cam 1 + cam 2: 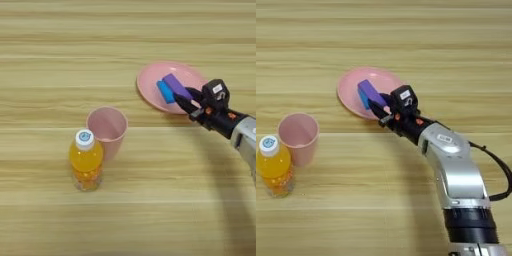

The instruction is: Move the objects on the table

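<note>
- Right gripper (377, 106) at the round pink plate (150, 82): black fingers (184, 103) clenched on the small purple rectangular block (176, 85), above the small blue rectangular block (165, 92).
- Pink plastic cup (107, 128) stands mid-counter (50, 50), apparently a possible destination.

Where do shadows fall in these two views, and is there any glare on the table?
Left eye view: a soft shadow curves across the table below the hand. Right eye view: a faint shadow lies left of the arm, well to the right of the pink cup. No strong glare in either.
</note>
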Available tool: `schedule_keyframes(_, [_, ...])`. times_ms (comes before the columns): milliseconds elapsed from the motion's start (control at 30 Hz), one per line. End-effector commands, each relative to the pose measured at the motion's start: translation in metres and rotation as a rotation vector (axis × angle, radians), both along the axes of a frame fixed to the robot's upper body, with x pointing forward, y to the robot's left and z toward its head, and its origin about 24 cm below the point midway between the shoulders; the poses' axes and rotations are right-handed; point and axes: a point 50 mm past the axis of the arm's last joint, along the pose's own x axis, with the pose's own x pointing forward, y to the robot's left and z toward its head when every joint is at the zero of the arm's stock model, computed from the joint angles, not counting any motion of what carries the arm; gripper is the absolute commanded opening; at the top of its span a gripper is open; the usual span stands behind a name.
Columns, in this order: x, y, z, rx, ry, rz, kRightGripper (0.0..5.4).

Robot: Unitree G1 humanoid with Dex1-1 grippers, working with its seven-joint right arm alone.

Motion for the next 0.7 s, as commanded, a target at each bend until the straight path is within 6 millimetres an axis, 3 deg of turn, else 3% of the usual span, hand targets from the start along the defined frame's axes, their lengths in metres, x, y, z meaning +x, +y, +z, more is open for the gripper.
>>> schedule_keyframes(33, [0.024, -0.014, 0.043, -0.065, -0.18, -0.071, 1.42])
schedule_keyframes(333, [0.055, -0.025, 0.039, -0.103, -0.16, -0.163, 1.42])
schedule_keyframes(700, [0.078, -0.028, 0.025, -0.094, -0.086, -0.188, 1.42])
